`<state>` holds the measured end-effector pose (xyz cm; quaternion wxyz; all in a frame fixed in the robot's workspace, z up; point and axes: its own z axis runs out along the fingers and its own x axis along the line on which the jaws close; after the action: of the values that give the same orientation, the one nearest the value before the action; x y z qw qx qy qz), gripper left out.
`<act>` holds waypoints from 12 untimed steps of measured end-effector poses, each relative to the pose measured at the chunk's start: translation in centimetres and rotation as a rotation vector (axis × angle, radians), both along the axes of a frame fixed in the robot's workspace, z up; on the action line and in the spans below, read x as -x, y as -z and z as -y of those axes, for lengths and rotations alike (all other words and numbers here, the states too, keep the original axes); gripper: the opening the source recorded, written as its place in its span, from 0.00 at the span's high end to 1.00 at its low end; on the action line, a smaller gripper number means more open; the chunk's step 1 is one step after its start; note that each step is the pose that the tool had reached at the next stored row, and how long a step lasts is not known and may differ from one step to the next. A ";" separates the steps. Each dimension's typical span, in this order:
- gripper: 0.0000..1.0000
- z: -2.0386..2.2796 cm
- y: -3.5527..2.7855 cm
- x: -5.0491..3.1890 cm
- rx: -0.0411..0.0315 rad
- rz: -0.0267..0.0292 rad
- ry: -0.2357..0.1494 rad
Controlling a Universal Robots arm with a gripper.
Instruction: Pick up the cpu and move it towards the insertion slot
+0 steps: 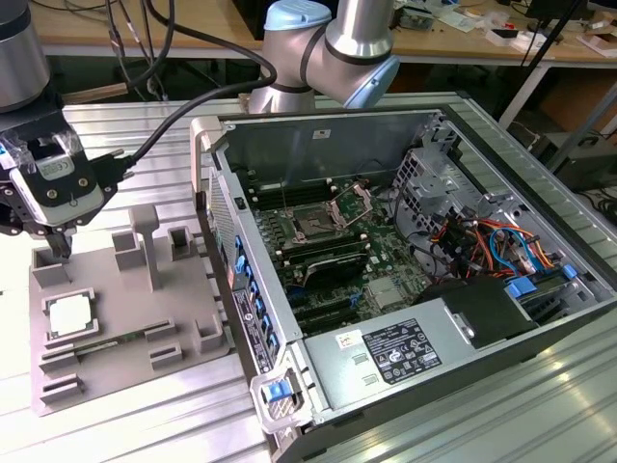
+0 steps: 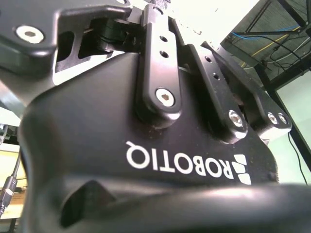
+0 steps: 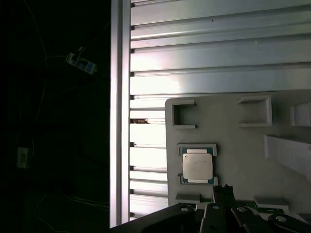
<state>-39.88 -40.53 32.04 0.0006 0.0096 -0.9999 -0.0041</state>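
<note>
Gripper [image 1: 60, 243], black, closed and empty, near flat silvery square cpu [image 1: 70, 313] on grey fixture [image 1: 130, 323]

The cpu [image 3: 198, 165] shows a smooth, silvery metal top. The fixture [image 3: 228, 133] is matt grey plastic, the desk [image 3: 218, 53] ribbed shiny metal.

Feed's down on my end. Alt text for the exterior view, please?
The claw hangs over the edge of the grey fixture, apart from the cpu, which lies flat in its square frame. At the exterior view's right, an open computer case shows the insertion slot on its green board.
</note>
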 end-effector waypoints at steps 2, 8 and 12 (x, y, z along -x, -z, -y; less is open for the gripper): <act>0.89 0.00 0.61 0.00 0.0000 -0.0001 0.000; 0.89 0.00 0.73 0.00 0.0000 0.0000 0.000; 0.89 0.00 0.83 0.00 -0.0001 0.0001 0.000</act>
<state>-39.88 -40.53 31.21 0.0005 0.0096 -0.9999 -0.0041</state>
